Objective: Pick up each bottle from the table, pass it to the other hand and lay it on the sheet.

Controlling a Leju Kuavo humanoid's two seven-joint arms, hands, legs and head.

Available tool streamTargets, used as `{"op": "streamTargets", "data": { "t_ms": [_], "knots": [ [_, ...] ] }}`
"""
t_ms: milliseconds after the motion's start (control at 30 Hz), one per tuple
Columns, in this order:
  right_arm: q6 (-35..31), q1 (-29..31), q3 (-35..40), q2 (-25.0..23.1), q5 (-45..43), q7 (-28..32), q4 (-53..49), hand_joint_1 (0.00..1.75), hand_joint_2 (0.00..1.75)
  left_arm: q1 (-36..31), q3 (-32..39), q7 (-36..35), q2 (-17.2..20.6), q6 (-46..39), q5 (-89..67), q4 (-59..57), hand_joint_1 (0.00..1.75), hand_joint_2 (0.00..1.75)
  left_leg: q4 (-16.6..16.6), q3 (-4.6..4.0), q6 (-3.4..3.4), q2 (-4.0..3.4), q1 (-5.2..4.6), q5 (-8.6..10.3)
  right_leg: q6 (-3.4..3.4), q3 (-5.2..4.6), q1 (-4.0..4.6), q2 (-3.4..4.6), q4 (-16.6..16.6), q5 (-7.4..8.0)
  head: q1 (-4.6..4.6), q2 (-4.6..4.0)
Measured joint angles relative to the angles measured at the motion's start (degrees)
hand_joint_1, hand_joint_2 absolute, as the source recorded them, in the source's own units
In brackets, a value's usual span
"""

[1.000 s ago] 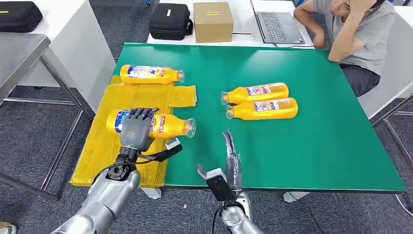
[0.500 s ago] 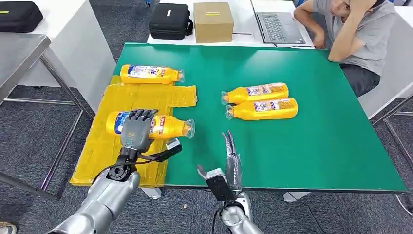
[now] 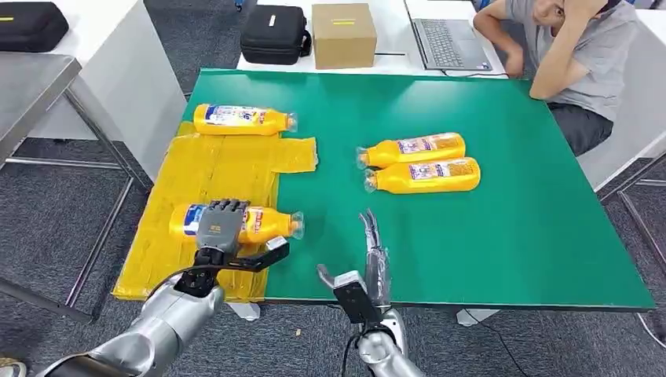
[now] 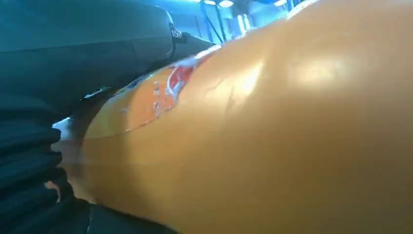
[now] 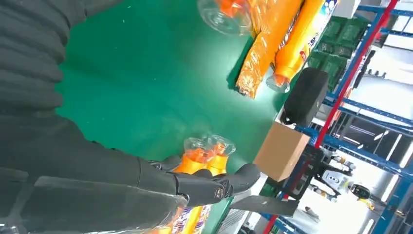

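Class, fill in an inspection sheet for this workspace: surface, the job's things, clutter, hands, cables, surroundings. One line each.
Surface: green table, with a yellow sheet covering its left part.
Job's things: four orange bottles lying down; far bottle at the sheet's far edge, held bottle over the sheet, bottle pair on bare green.
Clutter: nothing seen on the green table.
Hands: left hand grips the held bottle; right hand open, fingers straight, at the near edge.
Cables: dark cable at the left wrist.
Surroundings: black case, cardboard box, laptop, seated person.
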State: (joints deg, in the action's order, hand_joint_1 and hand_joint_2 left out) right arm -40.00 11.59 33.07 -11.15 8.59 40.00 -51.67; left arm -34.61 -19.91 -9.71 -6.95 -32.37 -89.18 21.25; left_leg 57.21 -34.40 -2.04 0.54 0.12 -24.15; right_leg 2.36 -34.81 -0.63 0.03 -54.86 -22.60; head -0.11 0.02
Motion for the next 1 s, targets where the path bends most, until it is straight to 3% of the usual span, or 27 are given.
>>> {"op": "streamTargets", "data": {
  "t_ms": [433, 500, 667, 700, 733, 767, 800, 1000],
  "knots": [
    [0.0, -0.26, -0.15, 0.63, 0.72, 0.0, -0.02, 0.0, 1.75, -1.6, -0.11, 1.49, 0.0, 1.68, 0.59, -2.63, 1.75, 1.75, 0.0, 0.05, 0.03, -0.01, 0.0, 0.02, -0.03, 0.03, 0.0, 0.01, -0.02, 0.03, -0.02, 0.0],
    [0.0, -0.28, -0.24, 0.7, 1.03, 0.0, -0.02, 0.0, 1.75, -1.63, -0.11, 1.42, -0.02, 1.66, 0.37, -2.87, 1.47, 1.75, 0.0, 0.06, 0.03, -0.01, 0.0, 0.02, -0.03, 0.03, 0.0, 0.01, -0.03, 0.03, -0.02, 0.0],
    [0.0, -0.4, -0.77, 0.74, 1.66, 0.0, -0.02, 0.0, 1.75, -1.63, -0.13, 0.57, -0.17, 0.35, -0.3, -3.11, 1.47, 1.75, 0.0, 0.06, 0.03, -0.01, 0.0, 0.02, -0.03, 0.03, 0.0, 0.01, -0.03, 0.03, -0.02, 0.0],
    [0.0, -0.48, -0.85, 0.74, 1.7, 0.0, -0.02, 0.0, 1.75, -1.62, -0.18, 0.44, -0.2, 0.18, -0.41, -3.19, 1.13, 1.75, 0.0, 0.06, 0.03, -0.01, 0.0, 0.02, -0.03, 0.03, 0.0, 0.01, -0.03, 0.03, -0.02, -0.02],
    [0.0, -0.56, -0.94, 0.74, 1.73, 0.0, -0.02, 0.0, 1.75, -1.63, -0.26, 0.4, -0.22, -0.02, -0.52, -3.28, 0.82, 0.0, 0.0, 0.06, 0.03, -0.01, 0.0, 0.02, -0.03, 0.03, 0.0, 0.01, -0.03, 0.03, -0.02, 0.0],
    [0.0, -0.59, -0.98, 0.74, 1.73, 0.0, -0.02, 0.0, 1.75, -1.62, -0.39, 0.38, -0.22, -0.15, -0.59, -3.33, 0.12, 0.0, 0.0, 0.05, 0.03, -0.01, 0.0, 0.02, -0.03, 0.03, 0.0, 0.01, -0.03, 0.03, -0.04, 0.0],
    [0.0, -0.59, -1.01, 0.74, 1.75, 0.0, -0.02, 0.0, 1.75, -1.63, -0.48, 0.35, -0.24, -0.24, -0.7, -3.39, 0.02, 0.0, 0.0, 0.05, 0.03, -0.01, 0.0, 0.02, -0.03, 0.03, 0.0, 0.01, -0.03, 0.03, -0.02, 0.0],
    [0.0, -0.59, -1.27, 0.74, 2.27, 0.0, -0.02, 0.0, 1.75, -1.77, -0.57, 0.46, -0.42, -0.28, -0.35, -3.65, 0.0, 0.0, 0.0, 0.06, 0.03, 0.01, -0.01, 0.03, -0.03, 0.05, -0.01, -0.01, -0.03, 0.02, -0.02, 0.0]
  ]
}}
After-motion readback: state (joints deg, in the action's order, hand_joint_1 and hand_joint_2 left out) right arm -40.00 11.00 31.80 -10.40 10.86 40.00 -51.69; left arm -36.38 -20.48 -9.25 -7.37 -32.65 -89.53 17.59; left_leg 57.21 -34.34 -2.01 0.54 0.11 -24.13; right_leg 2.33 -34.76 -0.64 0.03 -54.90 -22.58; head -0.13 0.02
